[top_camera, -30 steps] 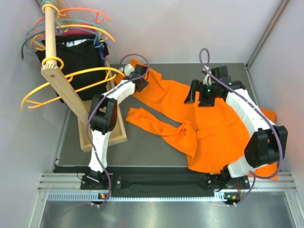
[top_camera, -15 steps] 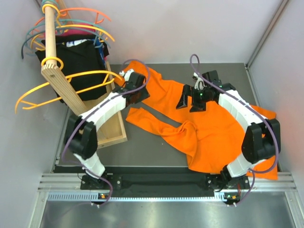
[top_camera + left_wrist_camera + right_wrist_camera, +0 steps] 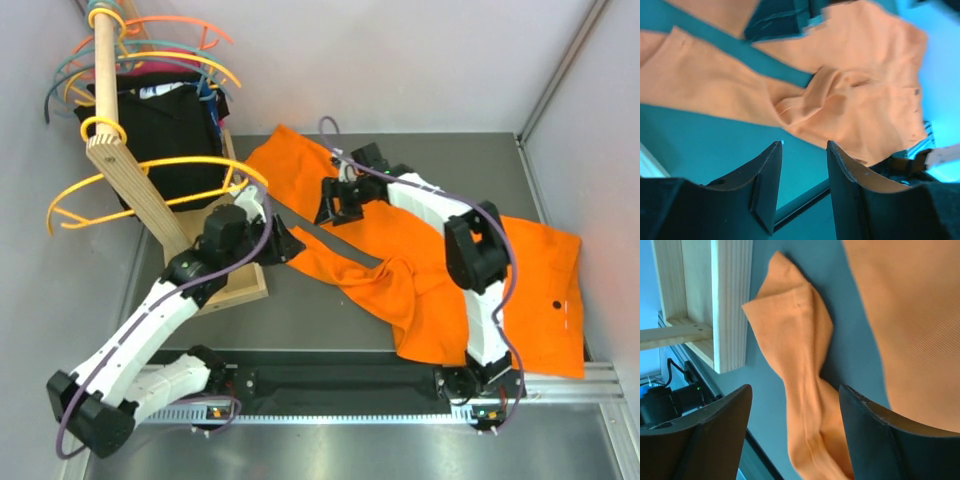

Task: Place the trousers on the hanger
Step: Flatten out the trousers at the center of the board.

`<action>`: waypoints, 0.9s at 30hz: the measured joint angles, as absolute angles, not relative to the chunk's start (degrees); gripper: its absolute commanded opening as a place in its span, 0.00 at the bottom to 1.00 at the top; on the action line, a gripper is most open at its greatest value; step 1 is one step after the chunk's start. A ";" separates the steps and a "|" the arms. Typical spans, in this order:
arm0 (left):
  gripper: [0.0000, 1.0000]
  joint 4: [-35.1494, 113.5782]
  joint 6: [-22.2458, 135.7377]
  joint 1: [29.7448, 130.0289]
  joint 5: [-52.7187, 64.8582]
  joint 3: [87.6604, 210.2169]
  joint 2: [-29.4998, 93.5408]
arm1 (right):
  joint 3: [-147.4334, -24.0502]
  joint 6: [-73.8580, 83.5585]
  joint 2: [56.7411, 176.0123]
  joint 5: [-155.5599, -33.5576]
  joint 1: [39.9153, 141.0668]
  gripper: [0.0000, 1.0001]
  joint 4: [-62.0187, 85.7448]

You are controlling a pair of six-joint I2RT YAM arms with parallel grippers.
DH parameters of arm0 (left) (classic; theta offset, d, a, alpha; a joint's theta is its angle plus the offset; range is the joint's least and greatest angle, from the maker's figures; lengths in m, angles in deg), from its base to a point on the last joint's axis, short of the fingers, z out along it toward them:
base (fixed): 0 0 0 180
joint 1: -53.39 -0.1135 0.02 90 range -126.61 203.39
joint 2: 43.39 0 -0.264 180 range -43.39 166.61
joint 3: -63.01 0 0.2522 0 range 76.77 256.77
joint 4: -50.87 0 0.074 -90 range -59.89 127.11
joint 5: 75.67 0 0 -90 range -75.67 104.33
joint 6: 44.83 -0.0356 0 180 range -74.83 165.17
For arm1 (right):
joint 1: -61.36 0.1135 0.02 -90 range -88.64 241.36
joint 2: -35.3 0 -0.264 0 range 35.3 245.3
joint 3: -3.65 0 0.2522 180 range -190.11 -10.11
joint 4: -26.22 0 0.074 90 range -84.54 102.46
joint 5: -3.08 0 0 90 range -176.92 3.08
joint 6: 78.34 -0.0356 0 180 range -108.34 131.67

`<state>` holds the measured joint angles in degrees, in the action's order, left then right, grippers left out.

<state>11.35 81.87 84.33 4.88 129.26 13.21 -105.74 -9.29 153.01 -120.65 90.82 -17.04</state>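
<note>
From above, we see the trousers (image 3: 540,280), soft bright orange cloth, spread across the dark grey surface (image 3: 320,320), with two long legs reaching toward the far left. The hanger (image 3: 185,159), thin amber-yellow plastic with wide curved arms, hangs on the slanted wooden rack (image 3: 130,190), apart from the cloth. The left pincer (image 3: 283,243) hovers well above the table, clear of the nearer leg. The right pincer (image 3: 337,205) hovers over the farther leg.

In the left wrist view, the left pincer's (image 3: 802,185) black fingers (image 3: 767,185) stand apart with nothing between them. The creased trousers (image 3: 850,100) lie beyond their tips.

In the right wrist view, the right pincer (image 3: 795,435) is spread wide. The finely ribbed leg end of the trousers (image 3: 795,340) runs under the gap, beside the pale wooden frame (image 3: 730,305). Whether the pincer touches the cloth we cannot tell.
</note>
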 measured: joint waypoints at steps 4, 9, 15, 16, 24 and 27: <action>0.46 10.98 80.91 84.33 4.55 129.28 7.18 | -110.79 -10.71 159.34 -120.61 94.60 0.81 -15.59; 0.46 8.84 80.87 84.33 4.92 129.41 5.61 | -116.43 -10.86 164.90 -119.10 96.78 0.83 -14.15; 0.46 7.88 81.18 84.33 4.35 129.39 5.58 | -118.75 -9.35 168.66 -116.52 97.09 0.78 -13.93; 0.46 7.88 81.22 84.33 4.29 129.39 5.54 | -119.56 -9.13 169.60 -116.57 97.09 0.77 -13.78; 0.46 7.53 81.59 84.33 4.42 128.91 5.10 | -120.65 -8.61 171.43 -116.98 98.27 0.39 -13.06; 0.46 7.22 81.94 84.33 4.53 127.95 5.10 | -120.34 -9.44 171.43 -116.98 99.06 0.29 -12.12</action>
